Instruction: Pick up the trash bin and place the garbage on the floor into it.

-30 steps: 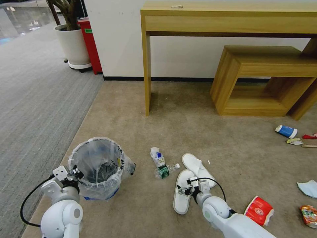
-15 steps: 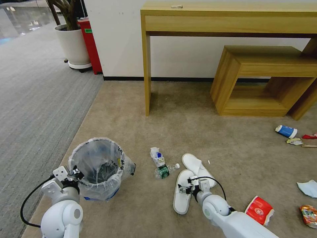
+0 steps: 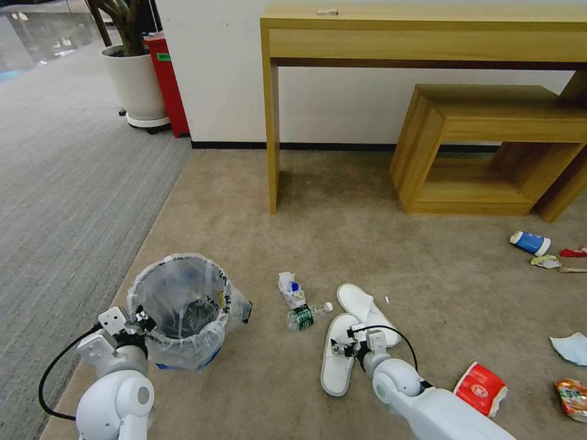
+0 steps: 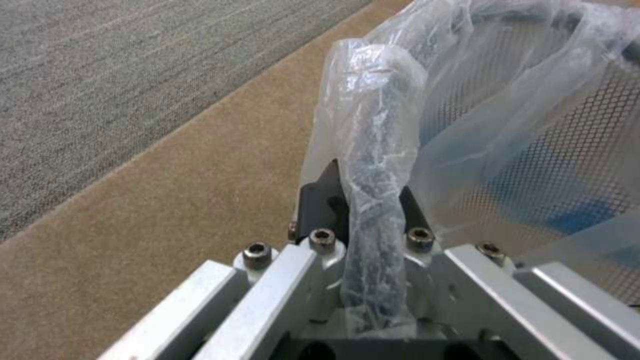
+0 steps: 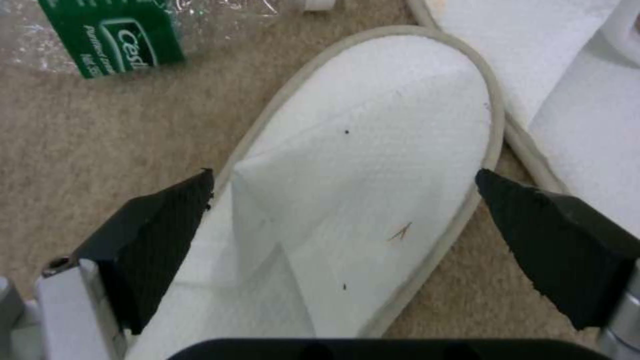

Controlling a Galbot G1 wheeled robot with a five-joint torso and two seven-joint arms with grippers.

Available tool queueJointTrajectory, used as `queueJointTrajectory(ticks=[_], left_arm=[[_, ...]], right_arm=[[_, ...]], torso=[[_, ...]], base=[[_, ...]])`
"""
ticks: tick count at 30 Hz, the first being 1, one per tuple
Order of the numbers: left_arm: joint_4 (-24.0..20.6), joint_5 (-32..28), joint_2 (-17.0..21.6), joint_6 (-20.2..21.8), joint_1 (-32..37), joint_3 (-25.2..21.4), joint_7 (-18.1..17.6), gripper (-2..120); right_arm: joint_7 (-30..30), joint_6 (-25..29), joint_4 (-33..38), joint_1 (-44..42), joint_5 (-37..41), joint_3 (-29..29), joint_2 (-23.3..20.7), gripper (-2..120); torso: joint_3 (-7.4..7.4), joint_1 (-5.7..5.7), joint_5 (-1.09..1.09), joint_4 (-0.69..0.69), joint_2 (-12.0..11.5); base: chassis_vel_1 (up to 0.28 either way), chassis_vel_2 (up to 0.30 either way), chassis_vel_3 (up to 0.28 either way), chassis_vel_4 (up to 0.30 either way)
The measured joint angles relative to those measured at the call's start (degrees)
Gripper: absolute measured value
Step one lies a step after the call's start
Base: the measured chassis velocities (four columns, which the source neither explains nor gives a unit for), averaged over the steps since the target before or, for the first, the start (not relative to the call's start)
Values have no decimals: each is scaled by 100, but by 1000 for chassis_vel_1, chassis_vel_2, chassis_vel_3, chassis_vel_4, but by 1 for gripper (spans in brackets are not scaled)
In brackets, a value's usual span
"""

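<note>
The trash bin (image 3: 180, 311), black mesh with a clear wrinkly liner, stands on the beige carpet at lower left. My left gripper (image 3: 139, 319) is shut on the bin's lined rim (image 4: 377, 165). My right gripper (image 3: 342, 349) hangs open just over the nearer of two white slippers (image 3: 338, 354), its black pads (image 5: 160, 235) on either side of the slipper's upper (image 5: 360, 170). The second slipper (image 3: 367, 311) lies against it. A clear bottle with a green label (image 3: 306, 315) and a crumpled white wrapper (image 3: 290, 288) lie to their left.
More litter lies to the right: red-white packet (image 3: 480, 388), orange snack packet (image 3: 572, 398), pale blue mask (image 3: 570, 347), blue-white cup (image 3: 531, 242), red wrapper (image 3: 573, 252). A wooden desk (image 3: 422, 36) and low bench (image 3: 495, 146) stand ahead; white plant pot (image 3: 136, 85) and red box (image 3: 168, 82) far left.
My right gripper has crept slightly down and to the right over the near slipper. The left gripper and the bin have stayed where they were.
</note>
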Motion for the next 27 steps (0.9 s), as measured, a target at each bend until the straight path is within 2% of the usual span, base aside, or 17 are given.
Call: queueJointTrajectory(ticks=[27], left_arm=[[22,-27,28,-121,22,7,44,2]], right_arm=[[172,79,-409,170,-170,-216,170,100]], torso=[[0,0,0,0,0]], base=[[0,0,0,0]])
